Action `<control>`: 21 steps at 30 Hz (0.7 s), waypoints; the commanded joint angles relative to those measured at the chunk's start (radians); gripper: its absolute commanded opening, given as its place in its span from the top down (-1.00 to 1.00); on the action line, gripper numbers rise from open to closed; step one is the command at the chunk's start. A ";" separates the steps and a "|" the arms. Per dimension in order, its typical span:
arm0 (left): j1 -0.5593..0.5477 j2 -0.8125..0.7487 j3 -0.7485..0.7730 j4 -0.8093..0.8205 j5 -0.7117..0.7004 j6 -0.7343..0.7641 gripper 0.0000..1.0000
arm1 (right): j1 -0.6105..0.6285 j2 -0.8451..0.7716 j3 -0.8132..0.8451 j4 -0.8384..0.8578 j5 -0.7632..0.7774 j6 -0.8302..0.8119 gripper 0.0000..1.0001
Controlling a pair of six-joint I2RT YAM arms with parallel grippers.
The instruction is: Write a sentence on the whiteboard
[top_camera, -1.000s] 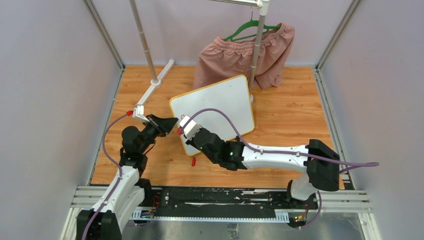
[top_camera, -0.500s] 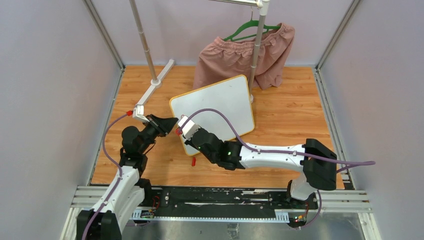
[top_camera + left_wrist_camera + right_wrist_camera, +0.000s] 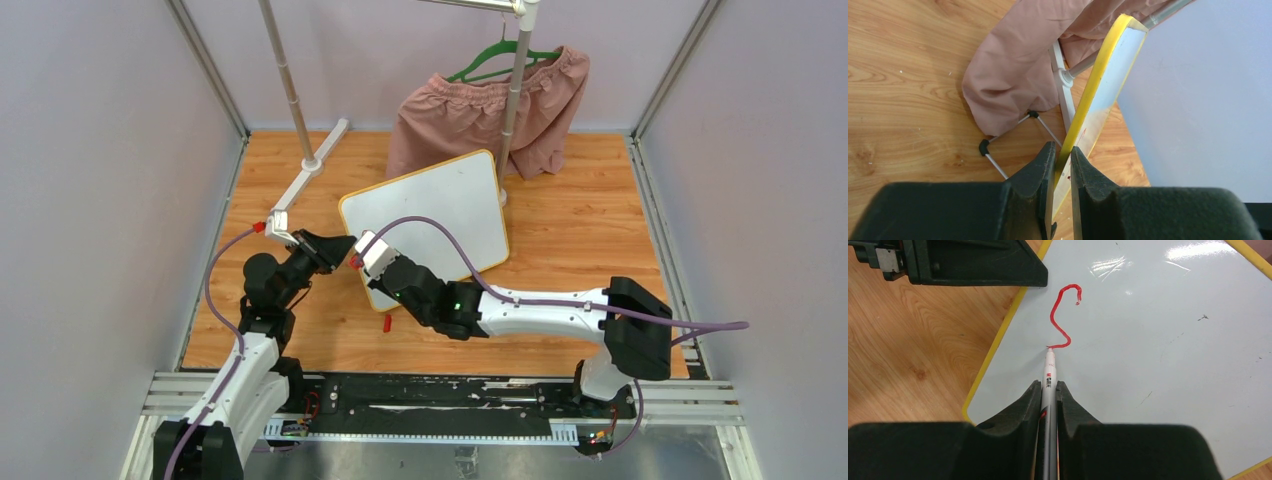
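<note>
Clamped on a marker [image 3: 1049, 374] whose tip touches the whiteboard [image 3: 1158, 370] at the sentence's [image 3: 1052, 317] first red stroke, the right gripper [image 3: 1048, 386] has blank board ahead and rightward, while the left gripper [image 3: 1062, 150] pinches the whiteboard's yellow rim.

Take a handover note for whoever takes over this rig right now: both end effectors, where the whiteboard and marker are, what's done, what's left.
Grips: left end effector shut on the yellow edge of the whiteboard, steadying it; right end effector shut on the marker, whose tip is on the board.
Done: one red S-shaped stroke near the clamped edge, the marker tip at its end.
Left: the rest of the sentence.
</note>
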State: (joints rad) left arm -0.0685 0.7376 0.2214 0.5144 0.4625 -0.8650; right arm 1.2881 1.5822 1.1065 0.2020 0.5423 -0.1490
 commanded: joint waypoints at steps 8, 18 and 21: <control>0.004 -0.016 -0.010 0.022 0.013 -0.008 1.00 | -0.012 0.025 0.039 0.020 -0.010 0.016 1.00; 0.004 -0.021 -0.010 0.022 0.013 -0.009 1.00 | -0.013 0.041 0.048 0.012 -0.024 0.029 1.00; 0.004 -0.023 -0.009 0.022 0.013 -0.009 1.00 | -0.014 0.047 0.054 0.005 -0.031 0.034 1.00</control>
State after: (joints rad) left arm -0.0685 0.7322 0.2169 0.5140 0.4603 -0.8650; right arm 1.2842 1.6070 1.1229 0.2020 0.5232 -0.1387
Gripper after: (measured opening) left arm 0.194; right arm 0.183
